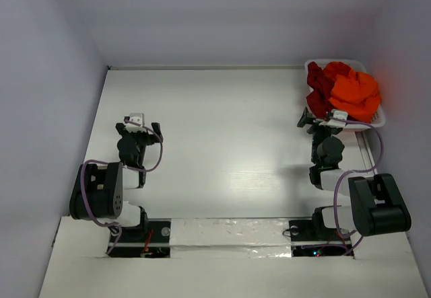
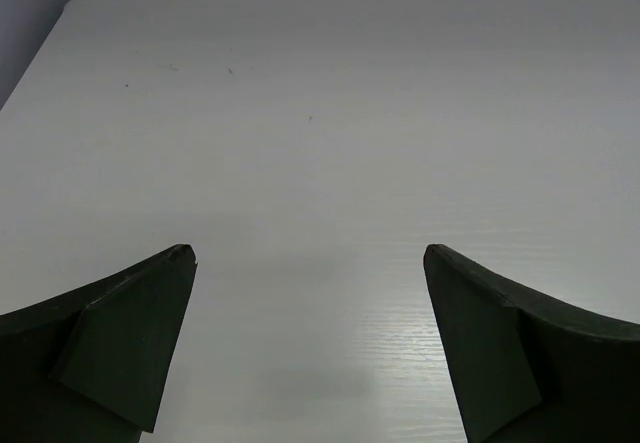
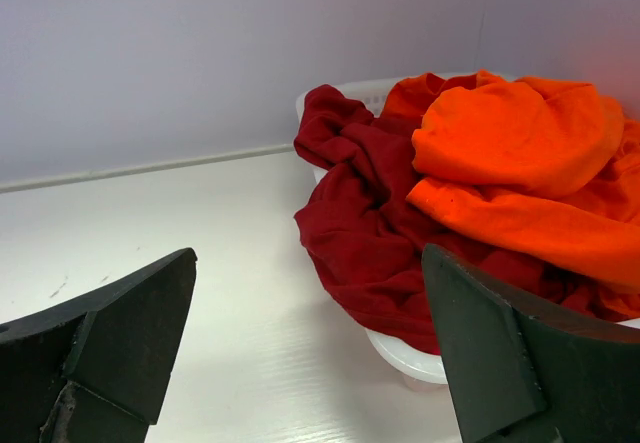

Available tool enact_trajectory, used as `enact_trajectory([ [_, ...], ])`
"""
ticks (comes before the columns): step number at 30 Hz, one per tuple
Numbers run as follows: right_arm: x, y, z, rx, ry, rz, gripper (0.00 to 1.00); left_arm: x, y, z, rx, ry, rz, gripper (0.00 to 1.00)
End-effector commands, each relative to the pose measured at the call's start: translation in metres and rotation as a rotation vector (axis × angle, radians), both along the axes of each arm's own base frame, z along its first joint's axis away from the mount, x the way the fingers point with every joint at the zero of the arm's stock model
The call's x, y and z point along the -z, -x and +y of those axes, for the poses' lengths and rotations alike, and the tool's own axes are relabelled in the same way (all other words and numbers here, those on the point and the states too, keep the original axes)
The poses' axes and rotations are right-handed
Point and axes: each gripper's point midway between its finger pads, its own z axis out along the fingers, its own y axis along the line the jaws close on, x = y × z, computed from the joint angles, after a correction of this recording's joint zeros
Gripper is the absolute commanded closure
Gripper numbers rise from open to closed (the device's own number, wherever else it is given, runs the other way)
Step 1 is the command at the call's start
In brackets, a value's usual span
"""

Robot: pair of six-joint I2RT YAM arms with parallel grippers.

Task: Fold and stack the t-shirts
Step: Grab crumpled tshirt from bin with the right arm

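The left arm [image 1: 128, 151] crouches low over the counter [image 2: 320, 113], jaws released wide; the right arm [image 1: 328, 151] faces the far-right basket [image 3: 405, 358], jaws likewise released; inside, the orange t-shirt [image 3: 520, 143] lies heaped on the crimson t-shirt [image 3: 355, 203].

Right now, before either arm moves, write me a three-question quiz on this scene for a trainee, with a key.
1. True or false: the orange t-shirt and the red t-shirt both lie crumpled in the white basket.
2. Fill in: the left gripper and the right gripper both have their jaws ____, holding nothing.
3. Which is nearest the basket? A) left gripper B) right gripper C) both equally near.
Key: 1 true; 2 open; 3 B.
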Motion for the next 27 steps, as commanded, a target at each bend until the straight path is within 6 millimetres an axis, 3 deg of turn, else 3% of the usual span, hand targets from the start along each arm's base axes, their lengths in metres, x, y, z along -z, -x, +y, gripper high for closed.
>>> enact_trajectory([
  [1, -0.043, 0.001, -0.002, 0.004, -0.011, -0.151, 0.00, -0.062, -0.008, -0.001, 0.012, 0.003, -0.245, 0.01],
  [12, -0.042, -0.001, -0.002, 0.006, -0.020, -0.139, 0.00, -0.060, -0.010, 0.005, -0.035, 0.023, -0.226, 0.01],
  [13, -0.043, 0.001, -0.008, 0.040, -0.033, -0.146, 0.00, -0.070, -0.018, 0.019, -0.132, 0.038, -0.233, 0.01],
  [14, -0.039, 0.002, -0.014, 0.071, -0.063, -0.132, 0.00, -0.076, -0.024, 0.019, -0.142, 0.039, -0.220, 0.01],
  [15, -0.050, 0.006, -0.020, 0.101, -0.098, -0.148, 0.00, -0.052, -0.030, 0.023, -0.171, 0.028, -0.058, 0.01],
  [16, -0.052, 0.005, -0.028, 0.155, -0.117, -0.112, 0.00, -0.095, -0.058, 0.028, -0.225, 0.065, -0.086, 0.01],
  [17, -0.061, -0.010, -0.030, 0.180, -0.137, -0.010, 0.00, -0.100, -0.066, 0.031, -0.259, 0.096, -0.049, 0.01],
  [18, -0.077, -0.015, -0.033, 0.202, -0.122, 0.009, 0.00, -0.092, -0.070, 0.030, -0.276, 0.150, 0.036, 0.01],
  [19, -0.092, -0.019, -0.036, 0.225, -0.115, 0.018, 0.00, -0.131, -0.085, 0.022, -0.246, 0.212, -0.010, 0.01],
  [20, -0.119, -0.027, -0.033, 0.209, -0.148, 0.023, 0.00, -0.143, -0.089, 0.013, -0.201, 0.245, -0.012, 0.01],
  [21, -0.131, -0.026, -0.034, 0.220, -0.182, 0.024, 0.00, -0.149, -0.089, -0.002, -0.139, 0.249, 0.016, 0.01],
  [22, -0.143, -0.028, -0.032, 0.210, -0.220, 0.027, 0.00, -0.177, -0.092, -0.022, -0.018, 0.243, -0.002, 0.01],
  [23, -0.138, -0.029, -0.030, 0.207, -0.237, 0.088, 0.00, -0.183, -0.090, -0.034, 0.040, 0.181, 0.004, 0.01],
  [24, -0.171, -0.031, -0.023, 0.165, -0.234, 0.072, 0.00, -0.195, -0.083, -0.043, 0.066, 0.175, -0.003, 0.01],
  [26, -0.164, -0.036, -0.020, 0.166, -0.235, 0.183, 0.00, -0.212, -0.071, -0.030, -0.001, 0.187, -0.058, 0.01],
  [27, -0.182, -0.034, -0.025, 0.195, -0.273, 0.155, 0.00, -0.240, -0.055, -0.020, -0.071, 0.291, -0.144, 0.01],
])
